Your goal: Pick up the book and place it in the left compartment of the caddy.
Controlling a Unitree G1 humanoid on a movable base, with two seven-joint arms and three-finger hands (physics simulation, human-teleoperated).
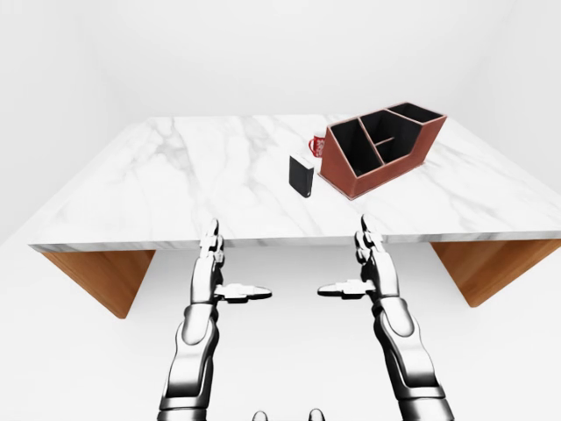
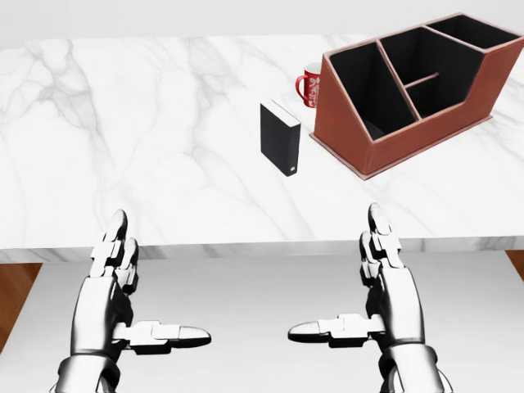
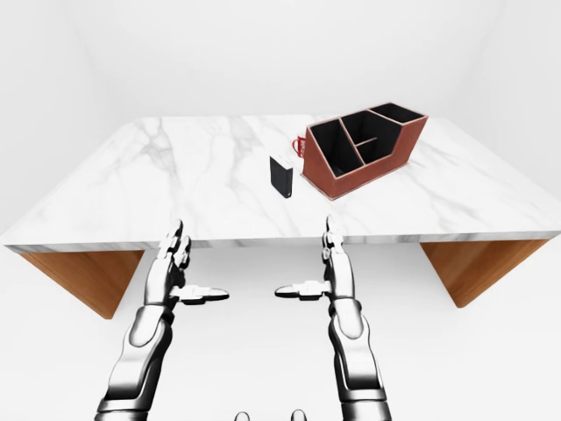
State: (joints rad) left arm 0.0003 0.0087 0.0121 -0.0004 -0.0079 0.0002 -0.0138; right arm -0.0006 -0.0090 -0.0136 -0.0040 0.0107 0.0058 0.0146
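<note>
A black book (image 2: 279, 137) stands upright on the marble table (image 2: 147, 131), just left of the red-brown caddy (image 2: 409, 90). The caddy has black-lined compartments; its large left compartment (image 2: 366, 92) faces the book and holds nothing visible. Both hands hover below the table's near edge, off the tabletop. My left hand (image 2: 135, 303) is open, fingers up and thumb pointing right. My right hand (image 2: 364, 295) is open too, thumb pointing left. Neither touches anything.
A red mug (image 2: 309, 85) with a white pattern stands behind the caddy's left corner, close to the book. Wooden table supports (image 1: 101, 276) show under both ends. White floor lies beneath my hands.
</note>
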